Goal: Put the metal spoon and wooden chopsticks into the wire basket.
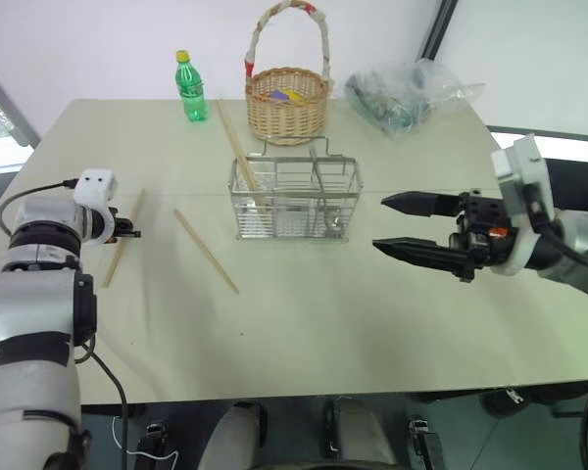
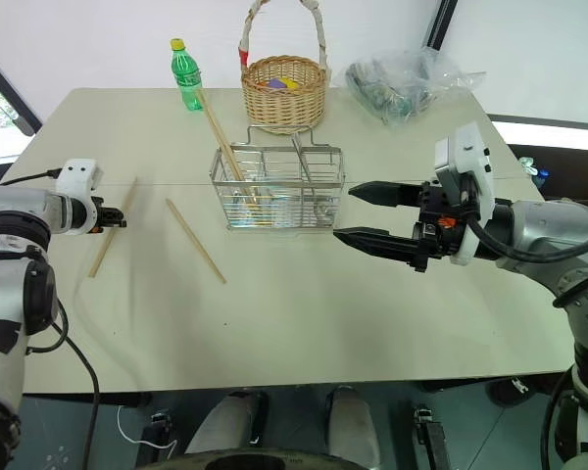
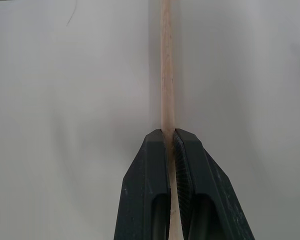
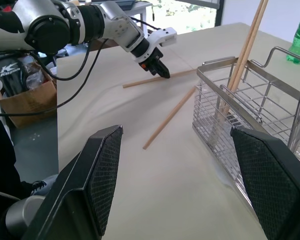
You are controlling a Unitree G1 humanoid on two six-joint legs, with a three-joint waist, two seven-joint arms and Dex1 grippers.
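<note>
Left wrist view: my left gripper [image 3: 171,137] has its two fingers [image 3: 149,165] pinched tight on one wooden chopstick [image 3: 165,65]. The stick runs straight out past my fingertips, flat on the pale surface [image 3: 65,125]. From my head, this stick lies near the left edge of the surface, with its long line running away from me and leaning a little to the right. My fingers hold it near the middle. A second chopstick [image 1: 206,251] lies loose between my left gripper and the wire basket [image 1: 296,201], slanting the other way, with its far end to the left. Two more sticks [image 1: 239,151] already stand in the left end of the wire basket, leaning back toward the green bottle [image 1: 190,86]. I think I can see something shiny low in the basket's right end [image 1: 331,227], maybe the metal spoon, but I cannot be sure. My right gripper [image 1: 394,223] hangs in the air just right of the basket, fingers spread wide, with nothing in them. What could go wrong? The stick is thin and smooth, so it could slip or spin in my pinch when I lift it. It is also long, so a swinging end could bump the basket's rim or knock the loose stick. To drop it in, I must tip it upright first, or it will lie across the top wires and not go inside.
</note>
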